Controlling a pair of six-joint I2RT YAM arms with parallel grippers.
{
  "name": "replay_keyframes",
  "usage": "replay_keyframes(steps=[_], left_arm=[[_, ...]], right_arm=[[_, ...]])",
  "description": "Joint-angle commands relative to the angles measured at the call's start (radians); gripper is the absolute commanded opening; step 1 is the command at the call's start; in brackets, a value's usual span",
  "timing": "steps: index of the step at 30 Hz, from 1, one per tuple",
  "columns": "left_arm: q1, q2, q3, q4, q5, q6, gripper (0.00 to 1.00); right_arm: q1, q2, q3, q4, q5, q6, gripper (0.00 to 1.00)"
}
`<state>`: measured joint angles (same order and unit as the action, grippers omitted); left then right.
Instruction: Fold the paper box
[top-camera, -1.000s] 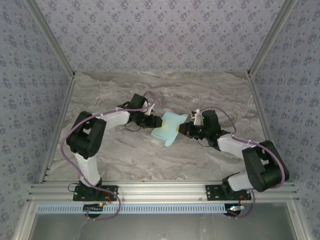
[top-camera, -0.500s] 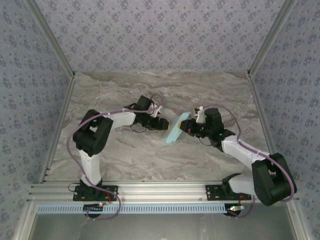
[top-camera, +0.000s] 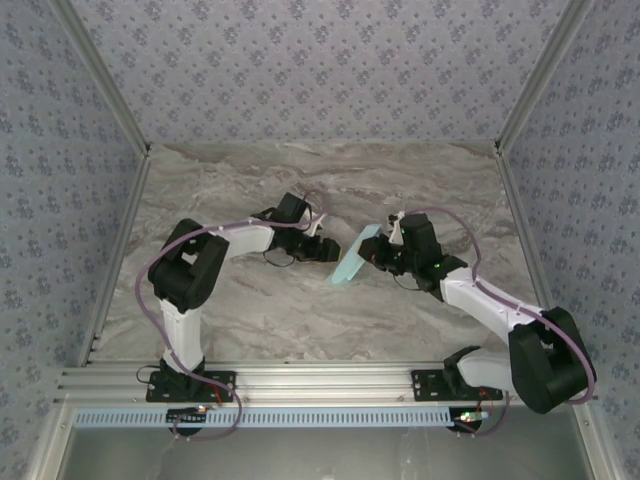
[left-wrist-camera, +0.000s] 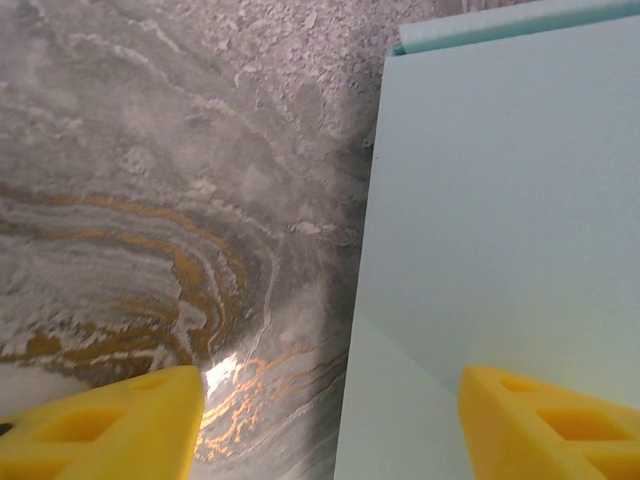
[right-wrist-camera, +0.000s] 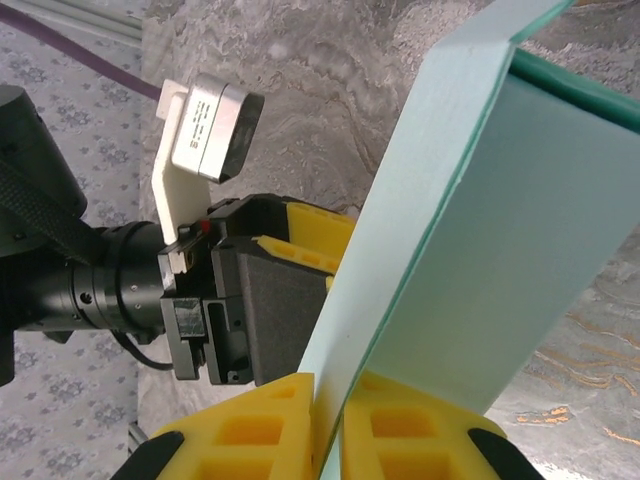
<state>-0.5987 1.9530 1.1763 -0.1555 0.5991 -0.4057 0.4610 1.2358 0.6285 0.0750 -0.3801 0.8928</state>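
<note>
The paper box (top-camera: 350, 262) is a pale turquoise folded sheet standing on edge, tilted, in the middle of the table between the two arms. My right gripper (top-camera: 378, 256) holds it from the right. In the right wrist view its jaws (right-wrist-camera: 330, 425) are shut on the doubled lower edge of the paper box (right-wrist-camera: 520, 230). My left gripper (top-camera: 328, 250) sits just left of the sheet with its jaws spread apart. In the left wrist view the left gripper (left-wrist-camera: 330, 430) is open, and the flat panel of the paper box (left-wrist-camera: 500, 200) lies ahead on the right, ungripped.
The marble tabletop (top-camera: 250, 310) spreads all round the box. Patterned walls (top-camera: 320, 70) enclose the back and sides, and an aluminium rail (top-camera: 320, 385) runs along the near edge. Behind the sheet, the left arm's wrist camera (right-wrist-camera: 210, 125) is close.
The box went from a shallower tilt between both grippers to standing on edge. The left gripper let go and opened wider. The right arm rose slightly, still holding the sheet.
</note>
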Motion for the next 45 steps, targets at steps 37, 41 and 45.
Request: replay_keyframes(steps=[37, 41, 45], left_arm=[[-0.312, -0.423, -0.379, 0.386, -0.533, 0.258, 0.85], [-0.317, -0.398, -0.379, 0.421, -0.561, 0.261, 0.81], [-0.317, -0.372, -0.364, 0.428, -0.558, 0.27, 0.73]], right_arm=[[0.094, 0.145, 0.143, -0.109, 0.178, -0.037, 0.13], [0.094, 0.145, 0.142, -0.107, 0.176, -0.039, 0.13], [0.093, 0.142, 0.137, -0.106, 0.175, -0.035, 0.12]])
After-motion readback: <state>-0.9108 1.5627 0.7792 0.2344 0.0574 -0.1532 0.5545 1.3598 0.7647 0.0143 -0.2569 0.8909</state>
